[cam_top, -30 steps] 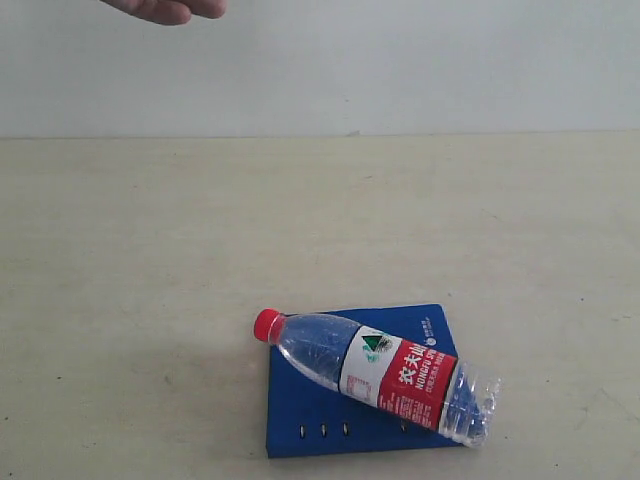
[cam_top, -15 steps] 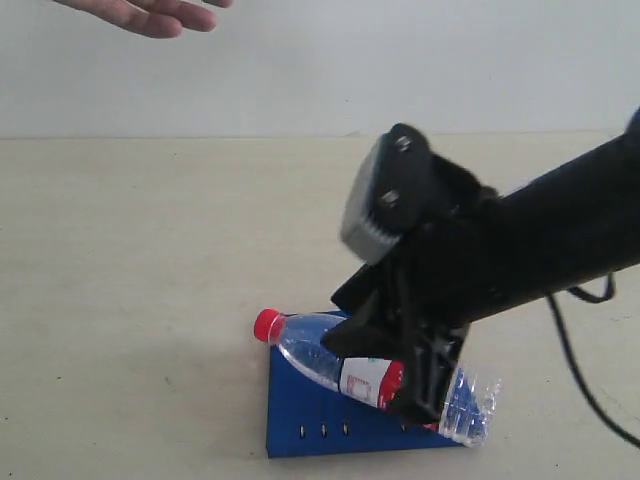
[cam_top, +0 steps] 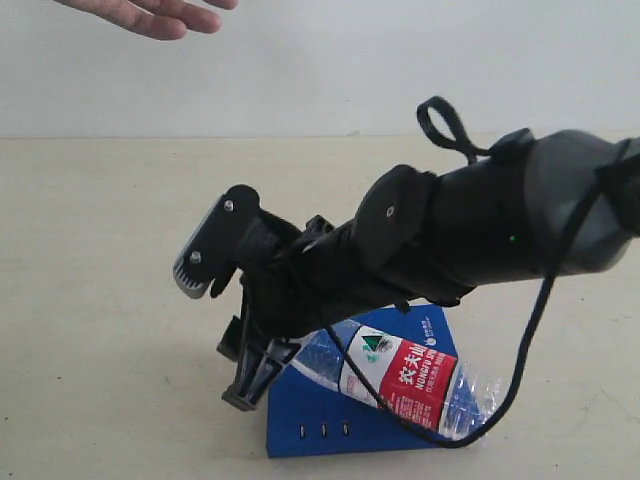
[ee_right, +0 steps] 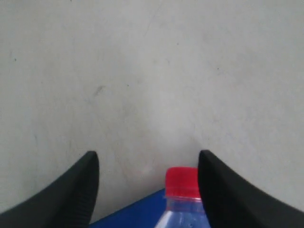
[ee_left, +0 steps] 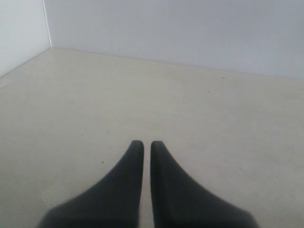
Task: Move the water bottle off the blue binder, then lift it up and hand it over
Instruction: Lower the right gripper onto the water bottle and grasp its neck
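The water bottle (cam_top: 405,378) lies on its side across the blue binder (cam_top: 312,412), and the arm covers its neck. My right arm reaches in from the right, with the right gripper (cam_top: 248,385) low at the bottle's cap end. In the right wrist view that gripper (ee_right: 148,160) is open. The red cap (ee_right: 182,181) sits between its fingers, close beside one finger (ee_right: 216,185), and a corner of the binder (ee_right: 137,213) lies under it. My left gripper (ee_left: 147,143) is shut on nothing above bare table and does not appear in the exterior view.
A person's open hand (cam_top: 150,15) hangs at the top left of the exterior view. The beige table (cam_top: 120,250) stretches back to a pale wall. The binder lies near the table's front edge.
My right arm has swung in from the right and gone further left and down, from over the bottle's label to its cap end. Bottle and binder have not moved.
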`<state>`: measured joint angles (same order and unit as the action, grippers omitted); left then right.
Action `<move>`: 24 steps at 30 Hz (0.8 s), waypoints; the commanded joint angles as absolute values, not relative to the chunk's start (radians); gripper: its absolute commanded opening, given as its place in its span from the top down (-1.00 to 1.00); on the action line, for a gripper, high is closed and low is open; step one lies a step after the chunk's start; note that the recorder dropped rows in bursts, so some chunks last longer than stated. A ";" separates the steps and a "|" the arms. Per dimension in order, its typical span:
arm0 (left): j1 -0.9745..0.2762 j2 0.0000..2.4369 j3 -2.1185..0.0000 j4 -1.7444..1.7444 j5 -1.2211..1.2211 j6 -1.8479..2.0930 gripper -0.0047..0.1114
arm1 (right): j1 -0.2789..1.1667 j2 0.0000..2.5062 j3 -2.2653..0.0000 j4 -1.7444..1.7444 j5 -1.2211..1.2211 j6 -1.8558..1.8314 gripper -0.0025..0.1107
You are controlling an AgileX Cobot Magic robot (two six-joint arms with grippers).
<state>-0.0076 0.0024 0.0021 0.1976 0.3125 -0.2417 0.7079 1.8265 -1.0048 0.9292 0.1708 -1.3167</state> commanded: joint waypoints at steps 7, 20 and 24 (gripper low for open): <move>-0.004 0.000 0.000 0.199 0.311 -0.236 0.83 | 0.708 1.859 -1.011 0.824 0.154 -1.223 -0.07; -0.004 0.000 0.000 0.199 0.311 -0.236 0.83 | 0.569 1.859 -1.011 0.432 0.343 -0.862 -0.07; -0.004 0.000 0.000 0.199 0.311 -0.236 0.83 | 0.569 1.859 -1.011 0.434 0.364 -0.862 -0.07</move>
<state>-0.0076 0.0024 0.0021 0.1976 0.3125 -0.2417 0.5744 1.8616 -1.0053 0.4506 0.3211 -0.8744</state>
